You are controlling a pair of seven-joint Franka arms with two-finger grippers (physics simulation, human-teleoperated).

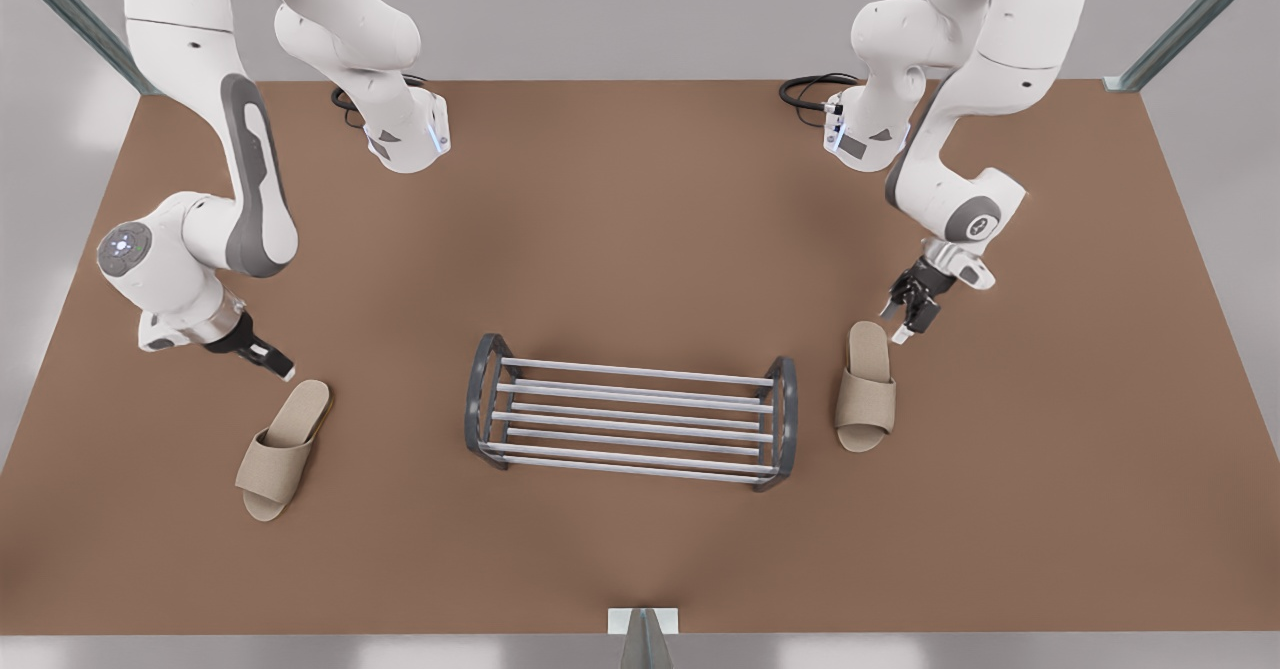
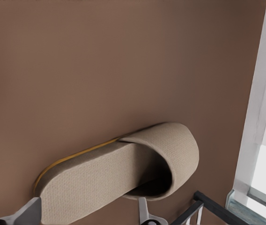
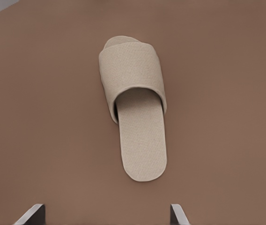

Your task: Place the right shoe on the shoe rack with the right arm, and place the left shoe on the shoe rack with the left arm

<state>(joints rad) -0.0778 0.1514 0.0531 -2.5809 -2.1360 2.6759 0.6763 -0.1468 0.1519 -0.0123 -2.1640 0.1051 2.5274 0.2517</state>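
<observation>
Still bare: shoe rack (image 1: 630,419).

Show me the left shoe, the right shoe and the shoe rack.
left shoe (image 2: 168,147): left wrist view, on the broad strap.
right shoe (image 3: 133,70): right wrist view, on the broad strap.
shoe rack (image 1: 786,419): front view, on the dark end frame at the front view's right.

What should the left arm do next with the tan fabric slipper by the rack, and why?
Probably lower the left gripper and close on the heel of the left shoe: its open fingers straddle that heel, and the shoe lies flat on the brown table beside the silver-barred shoe rack. The right gripper hovers open by the right shoe.
</observation>
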